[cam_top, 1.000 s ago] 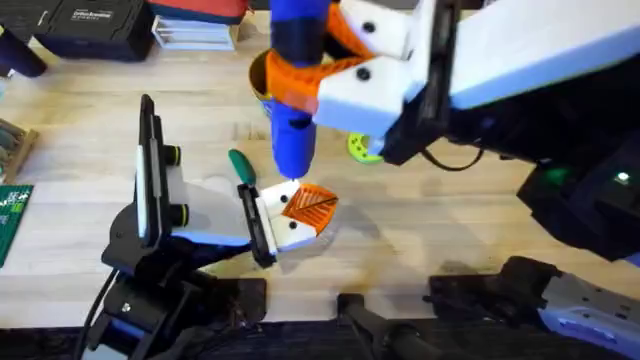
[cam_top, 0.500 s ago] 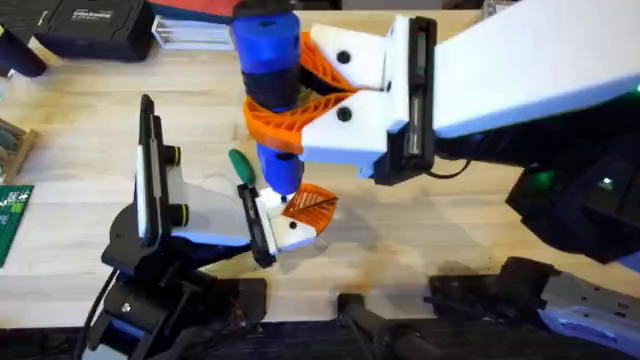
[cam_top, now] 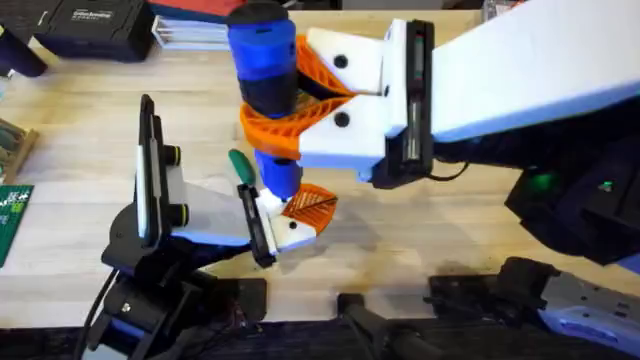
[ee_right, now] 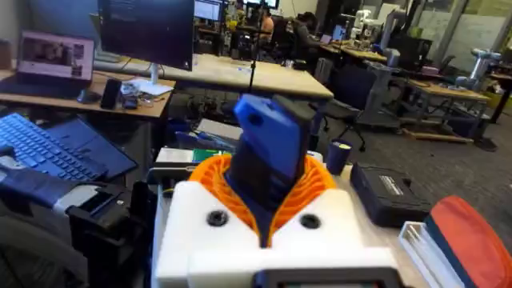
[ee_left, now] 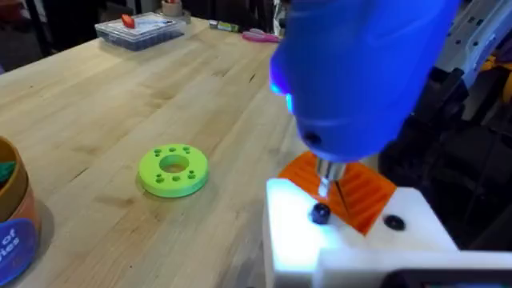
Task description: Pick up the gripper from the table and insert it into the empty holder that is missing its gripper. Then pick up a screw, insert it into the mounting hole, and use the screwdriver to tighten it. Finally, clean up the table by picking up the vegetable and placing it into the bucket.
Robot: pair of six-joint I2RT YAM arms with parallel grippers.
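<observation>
Overhead view: the screwdriver (cam_top: 268, 95) stands upright over the table (cam_top: 80, 120), clamped between the orange ribbed pads of the right gripper (cam_top: 290, 100), so those fingers are closed tight on its blue body. Below the pads, its thin metal tip (ee_left: 325, 178) comes down onto a dark screw (ee_left: 320, 213) in the white mounted gripper (cam_top: 290, 225) with its orange pad. In the left wrist view the tip sits right on that screw head. Just beside the white part, on the side towards the right fingers, the vegetable (cam_top: 241, 166) lies on the wood. The left gripper (cam_top: 262, 225) sits at the white part, its fingers closed. Further off are a lime-green disc (ee_left: 173, 170) and the bucket (ee_left: 14, 228).
</observation>
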